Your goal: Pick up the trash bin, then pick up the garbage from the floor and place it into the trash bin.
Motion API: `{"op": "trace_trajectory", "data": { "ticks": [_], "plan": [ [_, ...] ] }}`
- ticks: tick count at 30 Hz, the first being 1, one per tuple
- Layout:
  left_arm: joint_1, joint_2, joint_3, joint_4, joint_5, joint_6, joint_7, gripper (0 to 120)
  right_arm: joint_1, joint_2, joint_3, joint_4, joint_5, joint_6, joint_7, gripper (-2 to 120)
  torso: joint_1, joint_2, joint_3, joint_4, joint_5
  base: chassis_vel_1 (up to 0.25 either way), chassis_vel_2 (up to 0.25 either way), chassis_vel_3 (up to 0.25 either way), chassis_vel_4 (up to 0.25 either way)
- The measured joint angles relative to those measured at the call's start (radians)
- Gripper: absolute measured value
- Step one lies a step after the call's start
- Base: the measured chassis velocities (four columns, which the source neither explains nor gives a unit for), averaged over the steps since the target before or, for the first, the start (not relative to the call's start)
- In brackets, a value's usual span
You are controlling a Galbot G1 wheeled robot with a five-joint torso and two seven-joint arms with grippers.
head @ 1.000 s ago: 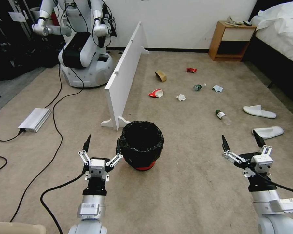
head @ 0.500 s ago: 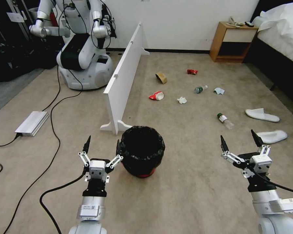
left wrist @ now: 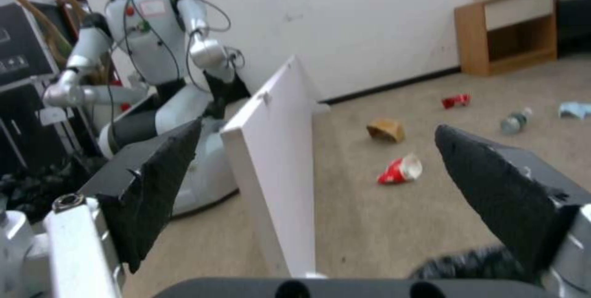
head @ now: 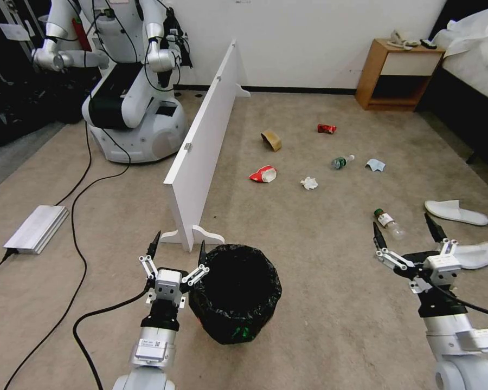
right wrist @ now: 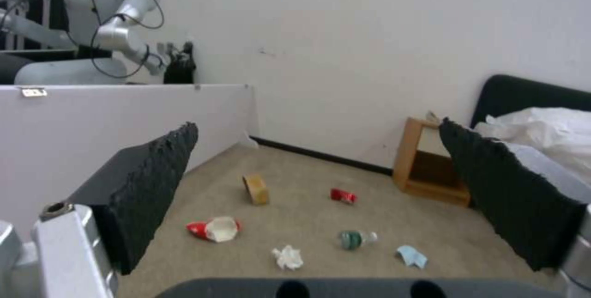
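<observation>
Small round bin lined with crinkly black plastic bag standing on beige carpet, at 6 o'clock from white board partition. Left gripper hovering at bin's 9 o'clock rim, jaws spread open. Right gripper hanging at bin's 3 o'clock, well apart, jaws open. Litter lying scattered toward 12–2 o'clock: red-white paper cup, white tissue, red can.

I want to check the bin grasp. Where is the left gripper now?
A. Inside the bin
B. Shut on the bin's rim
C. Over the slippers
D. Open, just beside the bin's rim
D: in the head view the left gripper is open beside the trash bin, holding nothing.
</observation>
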Motion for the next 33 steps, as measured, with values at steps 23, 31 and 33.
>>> {"op": "trace_trajectory", "data": {
  "ticks": [23, 31, 33],
  "plan": [
    [-0.137, 0.321, 0.010, 0.041, -0.319, 0.176, -0.137, 100, -0.005, -0.084, 0.063, -0.105, 0.094, -0.038, 0.061, 100, 0.000, 0.000, 0.000, 0.0002, 0.0000, 0.006, -0.008, -0.010, 0.006],
    [-0.242, 0.323, 0.081, 0.096, -0.396, 0.222, -0.172, 100, -0.040, -0.172, 0.116, -0.113, 0.150, -0.060, 0.085, 100, 0.000, 0.000, 0.000, 0.0001, 0.0001, 0.000, 0.000, 0.000, 0.000],
    [-0.257, 0.310, 0.097, 0.114, -0.395, 0.234, -0.180, 100, -0.040, -0.187, 0.123, -0.119, 0.161, -0.056, 0.089, 100, 0.000, 0.000, 0.000, 0.0001, 0.0000, 0.000, 0.000, 0.000, 0.000]
  ]
}}
